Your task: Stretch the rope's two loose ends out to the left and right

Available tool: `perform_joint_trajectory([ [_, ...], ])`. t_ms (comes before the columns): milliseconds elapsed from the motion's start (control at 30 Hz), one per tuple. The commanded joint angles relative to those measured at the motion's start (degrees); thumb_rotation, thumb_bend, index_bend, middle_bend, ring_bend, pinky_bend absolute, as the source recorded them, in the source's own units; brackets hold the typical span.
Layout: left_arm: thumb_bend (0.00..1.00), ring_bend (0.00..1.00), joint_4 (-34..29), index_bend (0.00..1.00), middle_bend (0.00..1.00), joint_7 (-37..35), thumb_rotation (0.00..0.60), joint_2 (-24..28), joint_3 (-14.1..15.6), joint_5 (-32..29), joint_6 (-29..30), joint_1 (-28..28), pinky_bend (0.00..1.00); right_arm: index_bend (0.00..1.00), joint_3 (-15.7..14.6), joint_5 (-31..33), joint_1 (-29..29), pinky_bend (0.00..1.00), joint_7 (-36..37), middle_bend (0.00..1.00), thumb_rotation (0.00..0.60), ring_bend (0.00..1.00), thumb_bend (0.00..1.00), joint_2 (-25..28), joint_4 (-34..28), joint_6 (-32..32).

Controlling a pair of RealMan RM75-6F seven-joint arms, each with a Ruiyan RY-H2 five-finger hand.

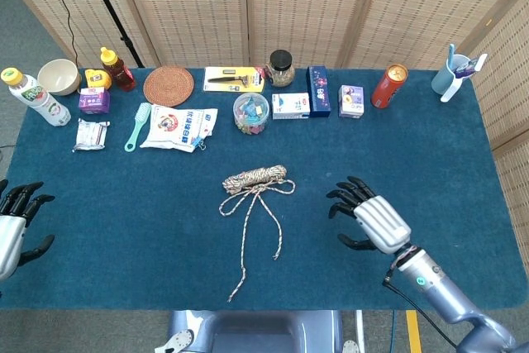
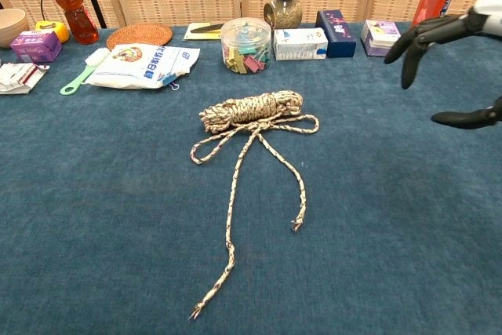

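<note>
The rope [image 1: 254, 178] [image 2: 251, 107] lies mid-table as a coiled bundle tied in a bow. Two loose ends trail toward me: a long one [image 2: 227, 241] ending near the front edge and a shorter one [image 2: 292, 186] to its right. My right hand [image 1: 372, 215] [image 2: 451, 64] hovers over the cloth to the right of the rope, fingers spread, holding nothing. My left hand [image 1: 15, 221] sits at the table's far left edge, fingers apart and empty; the chest view does not show it.
Along the back stand a clip tub [image 1: 250, 112], jar [image 1: 281, 68], boxes [image 1: 318, 91], red can [image 1: 389, 85], snack bag [image 1: 178, 128], woven coaster [image 1: 169, 85], green brush [image 1: 138, 126], bottles [image 1: 29, 97] and a bowl [image 1: 58, 76]. A cup [image 1: 450, 76] is far right.
</note>
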Motion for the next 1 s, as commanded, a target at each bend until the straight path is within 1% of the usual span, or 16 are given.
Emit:
perform_joint_trajectory([
  [33, 0.2, 0.15, -0.7, 0.29, 0.16, 0.8, 0.6, 0.4, -0.3, -0.3, -0.5, -0.5, 0.03, 0.41, 0.0, -1.8, 3.5, 0.0, 1.7, 0.2, 0.6, 0.09, 0.32, -2.4, 1.5, -3.1],
  [300, 0.2, 0.15, -1.4, 0.29, 0.16, 1.5, 0.6, 1.0, -0.9, -0.9, -1.2, -1.4, 0.03, 0.42, -0.8, -3.7, 8.6, 0.0, 1.8, 0.19, 0.6, 0.08, 0.32, -6.6, 4.6, -6.8],
  [467, 0.2, 0.15, -1.3, 0.29, 0.16, 1.3, 0.6, 1.1, -0.9, -1.2, -1.6, -1.8, 0.03, 0.42, -2.1, -4.5, 11.0, 0.0, 0.3, 0.19, 0.6, 0.07, 0.32, -10.0, 7.7, -8.5],
  [533, 0.2, 0.15, -1.1, 0.29, 0.16, 1.1, 0.6, 1.3, -1.0, -1.3, -1.6, -1.9, 0.03, 0.41, -2.8, -4.8, 12.4, 0.0, -0.2, 0.19, 0.6, 0.06, 0.32, -11.9, 9.1, -10.3],
  [667, 0.2, 0.15, -0.9, 0.29, 0.16, 0.7, 0.6, 1.4, -0.9, -1.3, -1.5, -1.8, 0.03, 0.41, -3.1, -4.5, 13.6, 0.0, -0.5, 0.19, 0.6, 0.05, 0.33, -13.8, 10.9, -11.0],
  [767, 0.2, 0.15, -0.9, 0.29, 0.16, 0.6, 0.6, 1.7, -0.9, -1.6, -1.4, -1.8, 0.03, 0.42, -3.7, -4.6, 14.5, 0.0, -0.5, 0.19, 0.6, 0.05, 0.38, -14.9, 12.1, -11.1],
  [900, 0.2, 0.15, -0.9, 0.29, 0.16, 0.4, 0.6, 2.1, -0.9, -1.7, -1.2, -1.7, 0.03, 0.46, -4.1, -4.7, 15.1, 0.0, -1.0, 0.2, 0.6, 0.05, 0.47, -16.8, 13.7, -10.1],
  [1000, 0.2, 0.15, -0.9, 0.29, 0.16, 0.1, 0.6, 2.4, -0.8, -1.6, -1.0, -1.6, 0.03, 0.46, -4.3, -4.4, 15.5, 0.0, -1.2, 0.2, 0.6, 0.05, 0.48, -18.1, 15.1, -9.5],
])
